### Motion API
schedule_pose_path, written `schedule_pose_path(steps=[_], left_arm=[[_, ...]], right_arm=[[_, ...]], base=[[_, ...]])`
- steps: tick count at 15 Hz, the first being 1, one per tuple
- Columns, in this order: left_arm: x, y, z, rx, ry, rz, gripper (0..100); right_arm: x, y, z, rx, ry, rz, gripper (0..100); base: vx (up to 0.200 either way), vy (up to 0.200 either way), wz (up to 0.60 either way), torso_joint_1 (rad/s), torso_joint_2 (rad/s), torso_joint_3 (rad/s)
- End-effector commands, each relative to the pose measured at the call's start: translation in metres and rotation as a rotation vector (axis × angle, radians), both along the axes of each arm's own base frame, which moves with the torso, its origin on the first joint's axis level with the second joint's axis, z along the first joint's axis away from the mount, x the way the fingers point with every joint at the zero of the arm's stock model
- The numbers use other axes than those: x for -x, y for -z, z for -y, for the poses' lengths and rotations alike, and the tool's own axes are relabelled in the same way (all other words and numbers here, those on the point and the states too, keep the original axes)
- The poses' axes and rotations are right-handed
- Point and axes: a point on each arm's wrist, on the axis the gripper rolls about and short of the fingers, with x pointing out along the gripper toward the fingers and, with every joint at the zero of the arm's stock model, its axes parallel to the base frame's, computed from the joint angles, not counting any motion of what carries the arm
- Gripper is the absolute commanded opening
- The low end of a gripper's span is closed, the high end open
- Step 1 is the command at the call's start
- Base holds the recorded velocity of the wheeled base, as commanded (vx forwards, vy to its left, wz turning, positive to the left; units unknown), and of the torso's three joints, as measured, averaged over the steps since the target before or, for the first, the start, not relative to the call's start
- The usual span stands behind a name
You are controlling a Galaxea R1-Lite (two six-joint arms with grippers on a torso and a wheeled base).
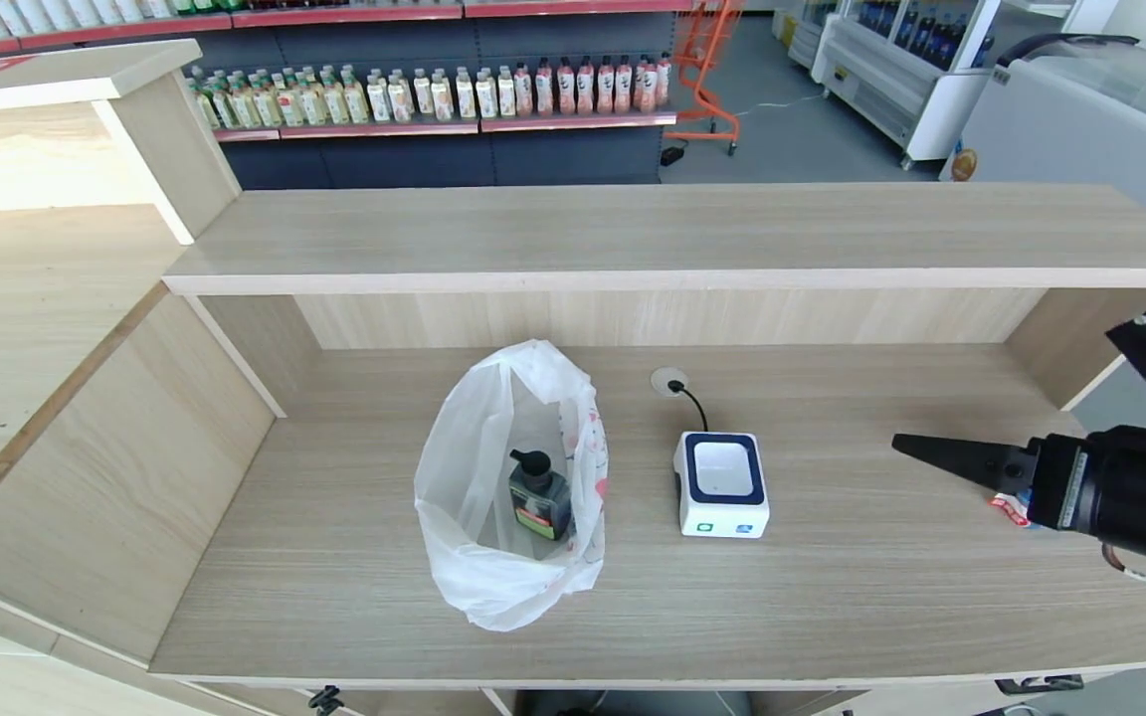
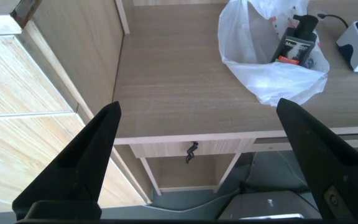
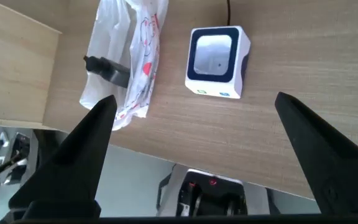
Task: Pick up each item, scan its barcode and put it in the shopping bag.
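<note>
A dark pump bottle (image 1: 538, 494) is standing inside the white shopping bag (image 1: 493, 557) on the bench (image 1: 832, 587), near the scanner (image 1: 720, 484), while the right tool (image 3: 194, 98) and left tool (image 2: 199, 104) are hovering wide open, empty.

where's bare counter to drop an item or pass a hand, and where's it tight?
Widest: left side wall to shopping bag. Also scanner to right gripper, and the front strip before the scanner. Tight: bag-to-scanner gap, and behind the scanner, where its cable runs.
</note>
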Motion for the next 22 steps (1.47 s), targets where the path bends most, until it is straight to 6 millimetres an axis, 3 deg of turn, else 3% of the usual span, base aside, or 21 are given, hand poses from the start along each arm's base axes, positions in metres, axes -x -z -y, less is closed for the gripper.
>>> schedule_pose_path(steps=[1,8,11,17,19,22], left_arm=[[0.0,0.0,0.0,0.0,0.0,-0.002,100],[0.0,0.0,0.0,0.001,-0.001,-0.002,100],[0.0,0.0,0.0,0.001,-0.001,-0.002,100],[0.0,0.0,0.0,0.0,-0.001,0.0,100],[0.0,0.0,0.0,0.003,-0.001,-0.002,100],[0.0,0.0,0.0,0.001,0.0,-0.002,100]], right_arm=[[0.016,-0.007,0.007,-0.006,0.031,0.05,100],[0.013,-0.007,0.019,-0.002,0.103,0.046,100],[0.014,-0.008,0.021,-0.002,0.113,0.052,100],[0.014,-0.006,0.027,0.001,0.145,0.027,100],[0.014,-0.006,0.027,0.0,0.149,0.027,100],[0.012,-0.006,0.03,0.001,0.164,0.023,100]], base=[[0.0,0.0,0.0,0.0,0.0,0.0],[0.0,-0.171,0.0,0.003,0.0,0.003],[0.0,0.0,0.0,0.0,0.0,0.0],[-0.2,0.0,0.0,0.004,0.0,0.001],[0.0,0.0,0.0,0.0,0.0,0.0],[0.0,-0.2,0.0,0.001,0.0,0.004]])
